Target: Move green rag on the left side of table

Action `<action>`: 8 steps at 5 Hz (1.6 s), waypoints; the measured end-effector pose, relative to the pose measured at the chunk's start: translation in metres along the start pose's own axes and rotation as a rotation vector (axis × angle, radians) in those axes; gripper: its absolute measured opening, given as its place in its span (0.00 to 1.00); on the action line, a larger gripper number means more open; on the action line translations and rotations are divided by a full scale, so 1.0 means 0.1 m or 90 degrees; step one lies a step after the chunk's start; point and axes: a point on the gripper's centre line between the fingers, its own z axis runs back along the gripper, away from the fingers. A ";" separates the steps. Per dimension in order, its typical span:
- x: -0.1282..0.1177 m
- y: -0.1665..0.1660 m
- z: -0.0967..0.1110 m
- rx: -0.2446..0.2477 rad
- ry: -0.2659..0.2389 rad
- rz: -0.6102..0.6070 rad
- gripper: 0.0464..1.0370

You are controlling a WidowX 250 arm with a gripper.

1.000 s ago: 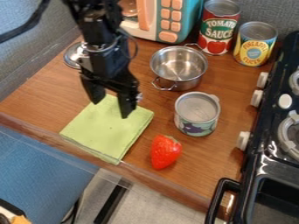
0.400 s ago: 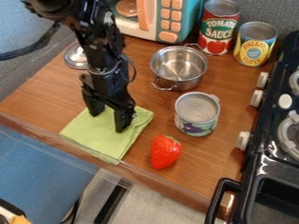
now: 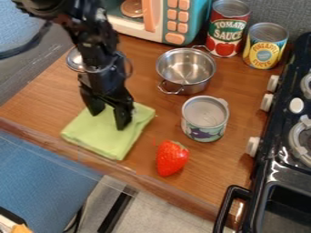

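Observation:
The gripper (image 3: 110, 119) is at the left part of the table, over the green rag, with its fingers spread apart and open. Both fingertips come down onto the rag's upper half, seemingly touching it, and green cloth shows between them. The green rag (image 3: 103, 139) lies folded near the table's front-left edge, slightly rumpled, its upper part partly hidden behind the fingers.
A strawberry (image 3: 172, 158) and an open can (image 3: 205, 119) are right of the rag. Behind stand a metal pot (image 3: 185, 68), a lid (image 3: 75, 59), two food cans and a toy microwave (image 3: 176, 22). The stove (image 3: 276, 159) borders the right side.
The gripper came down onto the rag, then shifted slightly left and back. The rag's front corner has drawn back from the table edge and its right corner has moved a little left.

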 end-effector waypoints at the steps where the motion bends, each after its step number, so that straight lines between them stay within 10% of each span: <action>1: -0.07 0.33 -0.01 0.014 -0.002 0.030 0.96; 6: -0.19 1.09 -0.01 0.016 0.011 0.085 0.96; 8: 0.08 0.88 0.43 0.011 0.004 0.020 0.96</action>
